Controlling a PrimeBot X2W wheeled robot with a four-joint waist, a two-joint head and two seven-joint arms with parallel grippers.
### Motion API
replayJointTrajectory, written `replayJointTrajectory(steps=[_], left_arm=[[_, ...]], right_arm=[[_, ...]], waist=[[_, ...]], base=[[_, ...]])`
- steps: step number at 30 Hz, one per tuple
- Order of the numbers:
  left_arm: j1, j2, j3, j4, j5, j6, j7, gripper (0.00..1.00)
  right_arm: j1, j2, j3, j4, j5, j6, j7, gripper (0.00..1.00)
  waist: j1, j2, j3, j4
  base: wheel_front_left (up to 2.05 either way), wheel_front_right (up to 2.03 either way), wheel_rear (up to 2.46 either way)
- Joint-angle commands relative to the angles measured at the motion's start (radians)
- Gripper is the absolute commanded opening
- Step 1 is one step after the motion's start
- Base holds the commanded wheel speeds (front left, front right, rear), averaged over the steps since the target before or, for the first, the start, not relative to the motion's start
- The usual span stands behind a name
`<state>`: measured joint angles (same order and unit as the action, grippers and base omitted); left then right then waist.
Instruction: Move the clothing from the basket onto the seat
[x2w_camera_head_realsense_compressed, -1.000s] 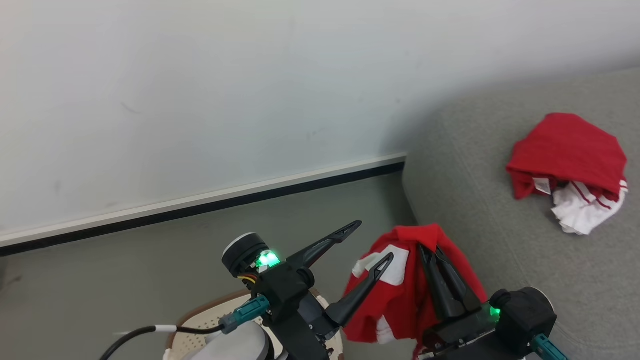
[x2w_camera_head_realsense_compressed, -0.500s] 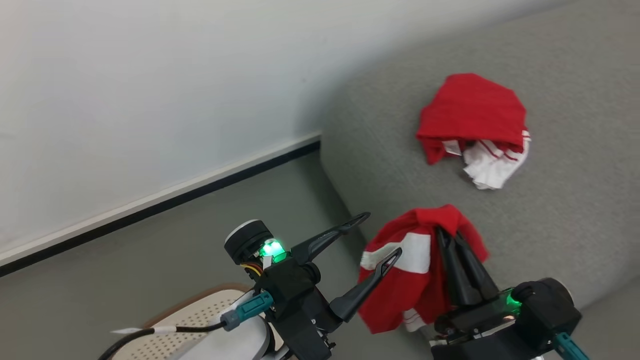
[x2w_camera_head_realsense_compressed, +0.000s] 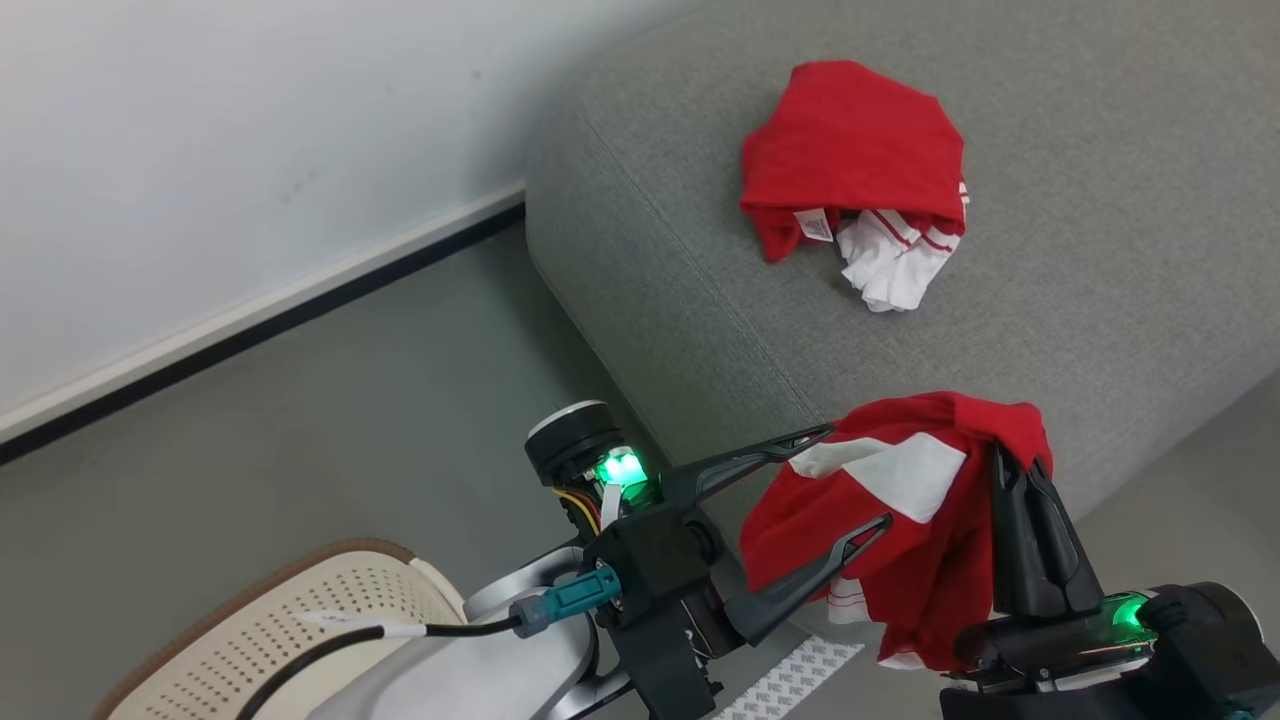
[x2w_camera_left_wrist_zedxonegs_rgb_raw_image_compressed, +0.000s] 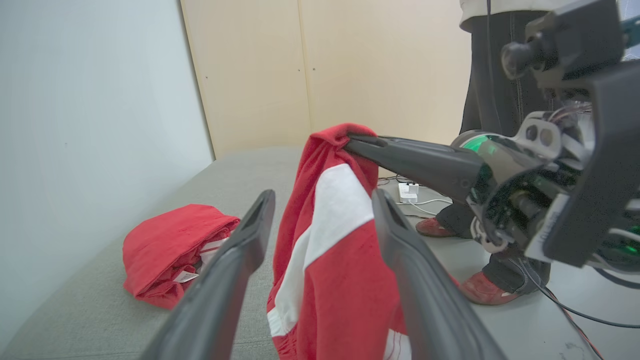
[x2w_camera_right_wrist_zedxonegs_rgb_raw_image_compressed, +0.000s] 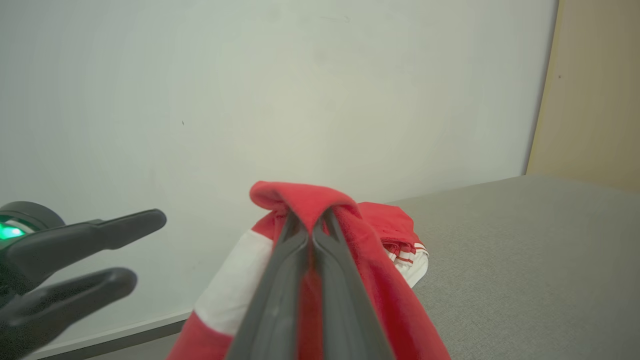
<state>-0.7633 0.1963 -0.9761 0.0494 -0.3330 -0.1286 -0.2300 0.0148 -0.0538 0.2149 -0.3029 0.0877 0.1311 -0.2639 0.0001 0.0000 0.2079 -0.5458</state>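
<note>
Hanging in a loose bunch from the right claw (x2w_camera_head_realsense_compressed: 1012, 462) is a red garment with a white panel (x2w_camera_head_realsense_compressed: 905, 500), its top fold being pinched between the two dark fingers, which are pressing tight together. The cloth is drooping below those fingertips, just off the near edge of the grey seat (x2w_camera_head_realsense_compressed: 1100, 280) and not resting on it. The left claw (x2w_camera_head_realsense_compressed: 855, 478) is hovering right beside the bunch with its fingers spread wide and gripping nothing. In the left wrist view the red-and-white cloth is showing in the gap between them, though I can't tell whether it is brushing them. Beyond both claws' tips, further onto the seat, a second red garment (x2w_camera_head_realsense_compressed: 850, 150) is lying crumpled, with white striped cloth poking out from under it. Back behind the left claw, down by its forearm, the cream perforated basket (x2w_camera_head_realsense_compressed: 270, 640) is sitting on the floor. Past the right claw, a person's feet (x2w_camera_left_wrist_zedxonegs_rgb_raw_image_compressed: 435, 227) in reddish shoes are standing on the floor.
</note>
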Motion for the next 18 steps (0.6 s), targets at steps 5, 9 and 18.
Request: replayJointTrajectory(steps=[5,9,18], left_arm=[[-0.024,0.034,-0.029,-0.011,-0.03,-0.001,-0.017,1.0],[-0.03,0.06,-0.04,-0.033,-0.034,-0.001,-0.019,1.0],[-0.047,0.113,-0.043,-0.087,-0.031,0.003,0.003,1.0]], right_arm=[[0.018,0.004,-0.004,-0.029,0.022,-0.001,-0.001,0.0],[0.022,0.004,0.002,-0.042,0.028,-0.001,-0.001,0.0],[-0.015,0.005,0.009,-0.057,0.043,-0.001,-0.001,0.0]], waist=[[-0.0001,0.0,0.042,-0.017],[-0.0001,0.0,0.057,-0.017],[-0.0001,0.0,0.127,-0.015]], base=[[0.2,0.2,0.2],[0.08,0.08,0.08],[0.0,0.0,0.0]])
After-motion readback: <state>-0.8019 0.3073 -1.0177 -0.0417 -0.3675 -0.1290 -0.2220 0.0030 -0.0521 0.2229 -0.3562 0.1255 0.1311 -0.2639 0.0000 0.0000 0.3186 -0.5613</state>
